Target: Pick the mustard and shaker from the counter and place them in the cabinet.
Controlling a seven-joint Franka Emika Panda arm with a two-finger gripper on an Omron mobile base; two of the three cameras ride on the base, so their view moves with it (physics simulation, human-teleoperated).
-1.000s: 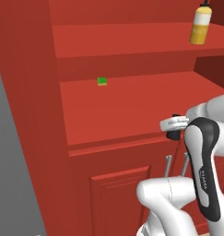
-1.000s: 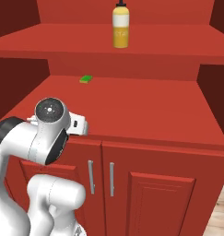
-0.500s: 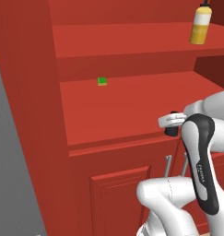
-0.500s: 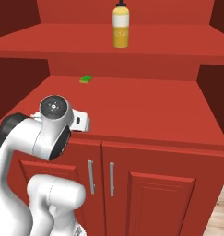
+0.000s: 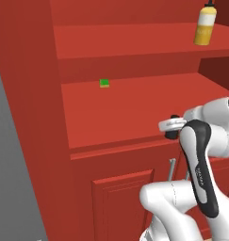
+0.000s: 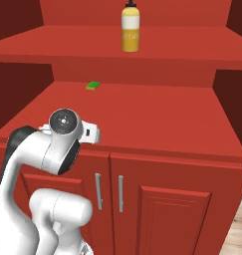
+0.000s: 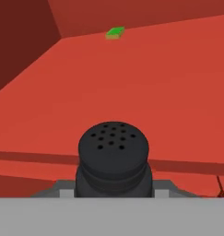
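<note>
The yellow mustard [image 5: 205, 26] [image 6: 131, 31] stands upright on the upper shelf of the red cabinet [image 5: 116, 113] [image 6: 162, 114]. My gripper [image 7: 112, 191] is shut on the black shaker [image 7: 113, 152], whose perforated round top faces the camera. The hand [image 5: 171, 127] [image 6: 94, 134] hovers at the front edge of the lower shelf [image 7: 155, 83], with the shaker's dark body [image 5: 170, 133] showing under it. The counter is in view.
A tiny green block [image 5: 104, 83] [image 6: 92, 85] [image 7: 115, 33] lies at the back left of the lower shelf. Below the shelf are two shut panelled doors with silver bar handles [image 6: 98, 191]. The cabinet's side walls bound the shelf on both sides.
The hand has crept a little forward toward the lower shelf's front edge, still holding the shaker. The mustard and green block have not moved.
</note>
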